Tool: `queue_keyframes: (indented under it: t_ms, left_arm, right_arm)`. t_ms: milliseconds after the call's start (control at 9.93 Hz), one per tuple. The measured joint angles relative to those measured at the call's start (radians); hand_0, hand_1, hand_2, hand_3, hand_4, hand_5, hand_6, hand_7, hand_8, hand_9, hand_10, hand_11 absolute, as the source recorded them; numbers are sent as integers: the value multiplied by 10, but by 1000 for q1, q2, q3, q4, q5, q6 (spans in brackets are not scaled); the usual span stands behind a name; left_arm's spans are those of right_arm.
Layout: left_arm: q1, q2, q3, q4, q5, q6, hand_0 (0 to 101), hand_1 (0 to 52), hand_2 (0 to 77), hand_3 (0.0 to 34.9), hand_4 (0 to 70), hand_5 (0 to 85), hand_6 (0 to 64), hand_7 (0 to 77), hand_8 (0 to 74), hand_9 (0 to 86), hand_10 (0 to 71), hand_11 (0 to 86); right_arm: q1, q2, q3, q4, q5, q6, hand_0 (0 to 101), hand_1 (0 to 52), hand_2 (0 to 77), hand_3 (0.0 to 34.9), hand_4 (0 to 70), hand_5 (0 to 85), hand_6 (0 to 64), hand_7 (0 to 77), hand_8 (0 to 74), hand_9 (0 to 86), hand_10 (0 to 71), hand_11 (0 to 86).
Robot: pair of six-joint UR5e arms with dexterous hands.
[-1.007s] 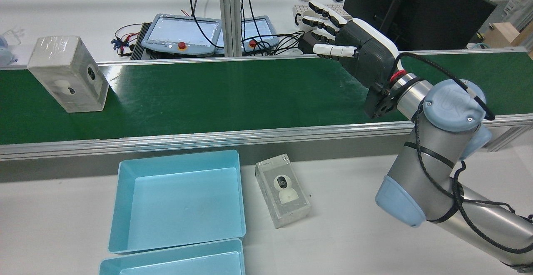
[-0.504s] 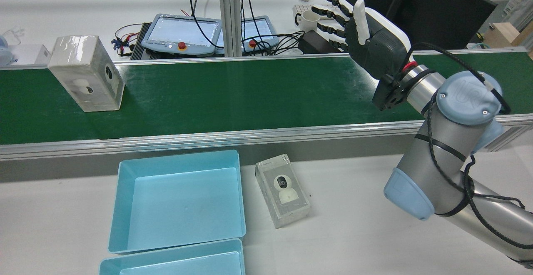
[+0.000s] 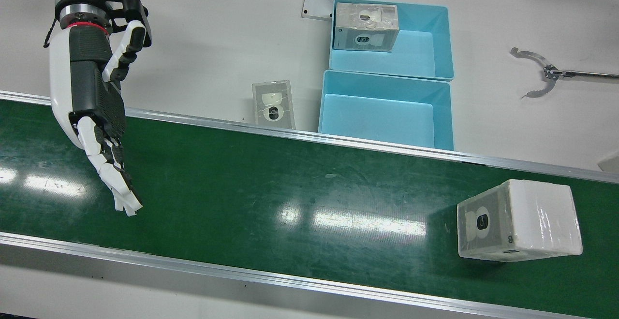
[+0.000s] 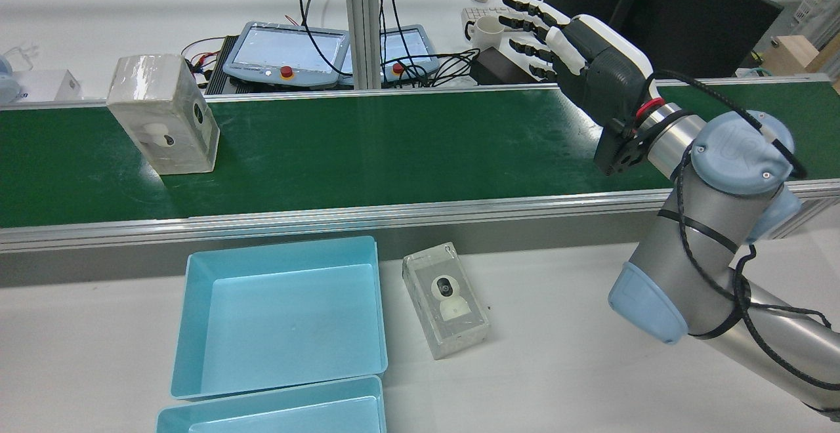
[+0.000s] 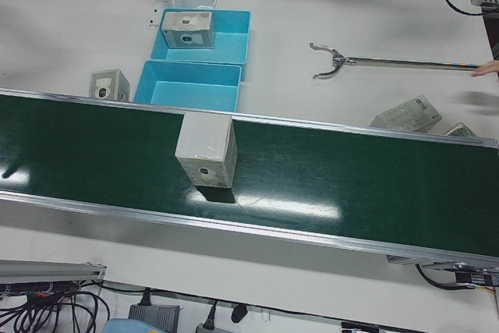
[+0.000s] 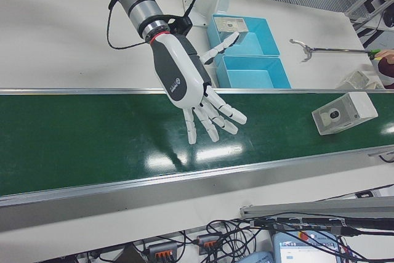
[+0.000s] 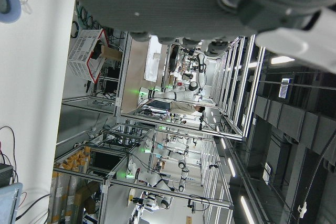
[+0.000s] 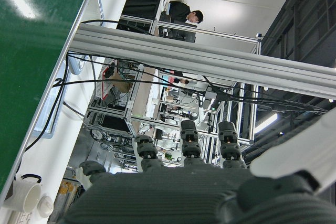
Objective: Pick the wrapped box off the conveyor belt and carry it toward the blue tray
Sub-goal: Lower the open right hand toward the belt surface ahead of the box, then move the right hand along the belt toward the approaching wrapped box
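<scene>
The wrapped box [image 3: 520,220] stands on the green conveyor belt [image 3: 290,183]. In the rear view the wrapped box [image 4: 164,115] is at the belt's left end. It also shows in the left-front view [image 5: 207,150] and the right-front view [image 6: 343,113]. My right hand [image 4: 590,65] is open with fingers spread, above the belt's far edge and far from the box; it also shows in the front view [image 3: 96,101] and the right-front view [image 6: 191,90]. The empty blue tray [image 4: 282,328] sits on the table beside the belt. My left hand [image 7: 184,3] shows only as a dark palm.
A second wrapped box [image 4: 446,302] lies on the table next to the tray. A further blue tray [image 3: 435,53] holds another box [image 3: 366,26]. A metal grabber tool [image 3: 546,72] lies on the table. Teach pendants [image 4: 285,52] and a monitor [image 4: 656,13] stand beyond the belt.
The wrapped box has travelled along the belt toward my right hand. My right hand has risen, turned at the wrist and spread its fingers toward the belt's far edge.
</scene>
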Motion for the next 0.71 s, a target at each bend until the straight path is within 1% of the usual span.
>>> queue_keyframes:
  t_ms: [101, 201, 302, 403, 504, 604, 705]
  left_arm:
    - [0, 0, 0, 0, 0, 0, 0, 0, 11, 0, 0, 5, 0, 5, 5, 5, 5, 0]
    - [0, 0, 0, 0, 0, 0, 0, 0, 11, 0, 0, 5, 0, 5, 5, 0, 5, 0]
    - [0, 0, 0, 0, 0, 0, 0, 0, 11, 0, 0, 5, 0, 5, 5, 0, 5, 0]
    - [0, 0, 0, 0, 0, 0, 0, 0, 11, 0, 0, 5, 0, 5, 5, 0, 0, 0]
    - [0, 0, 0, 0, 0, 0, 0, 0, 11, 0, 0, 5, 0, 5, 5, 5, 0, 0]
    - [0, 0, 0, 0, 0, 0, 0, 0, 11, 0, 0, 5, 0, 5, 5, 0, 0, 0]
    - [0, 0, 0, 0, 0, 0, 0, 0, 11, 0, 0, 5, 0, 5, 5, 0, 0, 0]
  right_arm:
    - [4, -5, -6, -10, 1, 2, 149, 5, 16, 307, 54, 131, 0, 142, 131, 27, 0, 11]
    - [3, -8, -18, -15, 2, 12, 149, 5, 16, 307, 54, 131, 0, 142, 131, 27, 0, 11]
    - [-4, -8, -32, -16, 5, 22, 158, 5, 16, 306, 16, 136, 0, 147, 153, 54, 0, 16]
    - [-14, -5, -47, -13, 7, 29, 272, 11, 16, 306, 16, 136, 0, 147, 98, 54, 5, 11]
    - [-23, 2, -63, -8, 10, 33, 272, 11, 16, 306, 16, 136, 0, 147, 98, 54, 5, 11]
    - [-29, 9, -74, -3, 11, 35, 369, 11, 16, 305, 5, 136, 0, 147, 5, 65, 65, 11]
    - [-30, 18, -80, 1, 11, 36, 421, 22, 16, 305, 11, 136, 0, 147, 16, 65, 38, 11]
